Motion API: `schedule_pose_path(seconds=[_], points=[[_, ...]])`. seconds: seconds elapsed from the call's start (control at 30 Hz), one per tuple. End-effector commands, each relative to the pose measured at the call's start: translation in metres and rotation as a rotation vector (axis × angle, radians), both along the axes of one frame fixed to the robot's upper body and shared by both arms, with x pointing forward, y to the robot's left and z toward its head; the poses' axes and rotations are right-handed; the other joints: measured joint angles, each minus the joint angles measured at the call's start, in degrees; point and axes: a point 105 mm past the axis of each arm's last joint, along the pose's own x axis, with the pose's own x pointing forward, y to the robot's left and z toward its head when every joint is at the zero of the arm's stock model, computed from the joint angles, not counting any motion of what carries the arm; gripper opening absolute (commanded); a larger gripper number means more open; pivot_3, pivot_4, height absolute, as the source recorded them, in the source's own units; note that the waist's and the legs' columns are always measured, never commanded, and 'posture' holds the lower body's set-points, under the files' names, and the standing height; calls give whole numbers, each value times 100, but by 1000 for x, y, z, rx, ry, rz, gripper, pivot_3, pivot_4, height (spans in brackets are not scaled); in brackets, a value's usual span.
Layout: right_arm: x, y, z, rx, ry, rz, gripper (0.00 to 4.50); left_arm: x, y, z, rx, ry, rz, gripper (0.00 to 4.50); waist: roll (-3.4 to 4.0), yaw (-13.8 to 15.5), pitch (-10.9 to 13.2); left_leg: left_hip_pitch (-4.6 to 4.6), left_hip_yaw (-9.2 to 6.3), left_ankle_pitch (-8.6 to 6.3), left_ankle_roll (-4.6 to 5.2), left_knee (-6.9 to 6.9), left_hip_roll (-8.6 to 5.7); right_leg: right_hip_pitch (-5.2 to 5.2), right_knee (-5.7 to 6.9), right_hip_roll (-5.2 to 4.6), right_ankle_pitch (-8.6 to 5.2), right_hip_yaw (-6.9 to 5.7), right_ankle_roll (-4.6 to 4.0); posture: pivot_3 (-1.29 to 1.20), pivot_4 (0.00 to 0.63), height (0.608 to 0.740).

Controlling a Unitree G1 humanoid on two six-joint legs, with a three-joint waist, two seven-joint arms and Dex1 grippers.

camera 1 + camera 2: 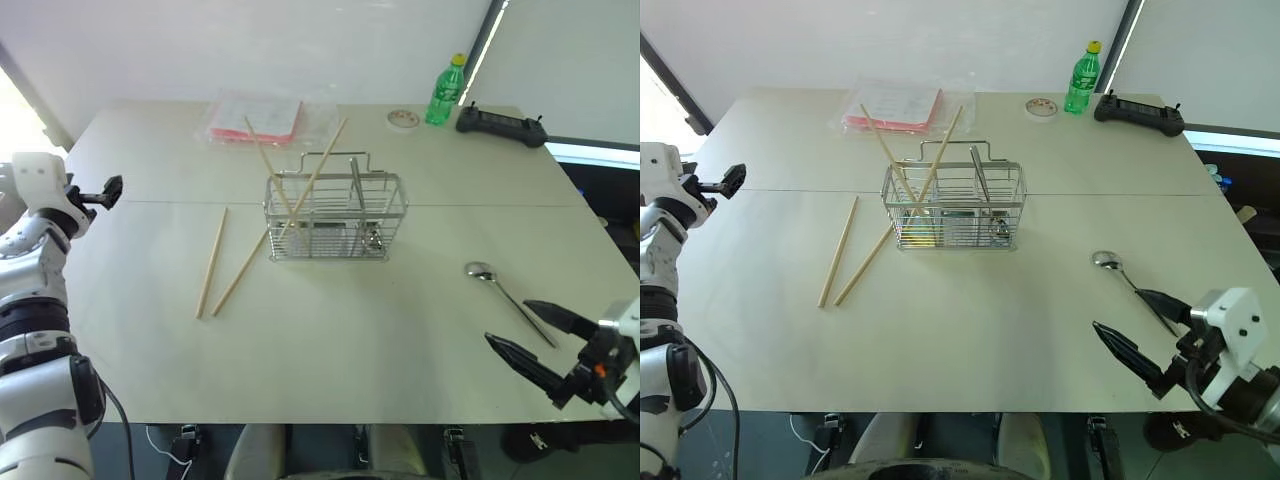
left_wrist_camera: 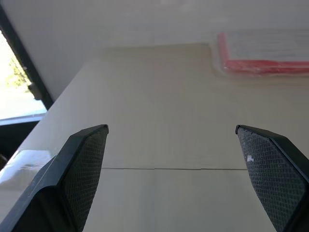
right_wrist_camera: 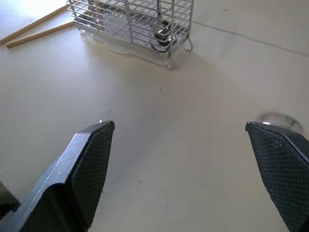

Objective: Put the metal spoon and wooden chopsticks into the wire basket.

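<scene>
The wire basket (image 1: 335, 222) stands mid-table with two wooden chopsticks (image 1: 300, 175) leaning out of it and a metal utensil (image 1: 355, 188) upright inside. Two more wooden chopsticks (image 1: 212, 262) lie flat on the table left of the basket. The metal spoon (image 1: 500, 290) lies on the table to the right, bowl toward the basket. My right gripper (image 1: 508, 320) hovers open at the near end of the spoon's handle, nothing between its fingers. My left gripper (image 2: 171, 130) is open and empty, raised at the table's far left edge, well away from the chopsticks.
A clear bag with pink paper (image 1: 262, 120) lies behind the basket. At the back right are a tape roll (image 1: 403, 119), a green bottle (image 1: 446, 90) and a black controller (image 1: 500, 125). The table's front edge runs just below my right gripper.
</scene>
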Motion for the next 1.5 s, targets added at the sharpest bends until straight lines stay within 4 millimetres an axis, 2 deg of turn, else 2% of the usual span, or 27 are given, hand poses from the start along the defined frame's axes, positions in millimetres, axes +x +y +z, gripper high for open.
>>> schedule_pose_path(seconds=[0.03,0.1,0.27,0.43,0.63,0.87,1.17,1.4,1.5], points=[[11,-17,15,-79,-41,-47,4500,-27,-42,32,42,-61,-304,4459,5,-44,0,0,2,0,0,-2,5,-1,-1,-1,0,1,-3,0,150,690],[19,-24,22,-109,-55,-63,4500,-49,-69,33,46,-21,-491,4459,13,-66,1,2,14,0,0,-7,13,-3,-2,-5,-8,13,-19,0,150,690],[41,-42,25,-181,-47,-117,4500,-87,-105,37,110,120,-759,4459,20,-42,9,1,13,0,1,-1,23,-7,0,3,-7,14,-33,0,150,690],[58,-43,14,-178,13,-94,4500,-116,-146,52,132,147,-974,4459,51,9,18,5,45,2,4,8,48,2,-3,4,-6,5,-37,0,150,690],[76,-36,-12,-116,83,-74,4500,-133,-188,42,230,206,-1117,4459,59,-19,22,4,64,2,7,4,46,0,-2,8,-5,10,-37,0,150,690],[88,-47,-41,-117,199,-133,4500,-140,-206,38,207,236,-1191,4459,61,-17,23,5,68,1,10,10,44,0,3,17,-4,12,-38,0,150,690],[107,-58,-48,-151,248,-189,4500,-144,-218,41,199,214,-1226,4459,62,-21,23,9,70,2,10,14,44,1,9,24,-2,15,-40,0,150,690],[113,-56,-56,-165,290,-193,4500,-153,-221,37,210,266,-1288,4459,63,-25,23,8,73,2,10,13,44,0,8,26,-2,19,-40,0,150,690],[114,-54,-60,-167,297,-191,3588,-154,-221,38,217,263,-1294,4500,63,-24,23,9,73,2,10,14,44,0,10,27,-2,19,-40,0,150,690]])
